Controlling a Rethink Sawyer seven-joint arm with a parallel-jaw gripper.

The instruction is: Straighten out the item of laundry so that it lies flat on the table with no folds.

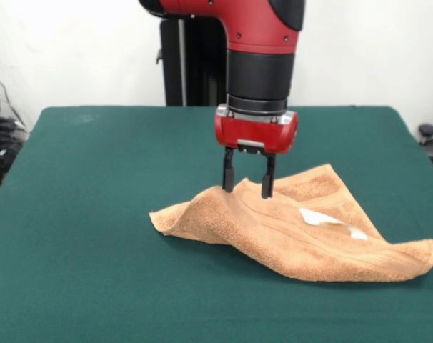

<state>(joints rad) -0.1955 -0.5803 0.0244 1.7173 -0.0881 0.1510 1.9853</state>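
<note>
Centrally on the green felt table (73,214), toward its right edge, a rumpled orange-tan terry towel (288,236) lies peaked under the red gripper (248,187), fingers spread above the towel without touching it; closing shallowly could slip off, leaving folds.

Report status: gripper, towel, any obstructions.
Gripper open, fingertips hovering above the towel. Towel rumpled, not flat, white label showing. Table shows nothing in the way.

Red arm (263,28) w/ black cylindrical wrist, red gripper (248,187) block, two black fingers (229,171).
</note>
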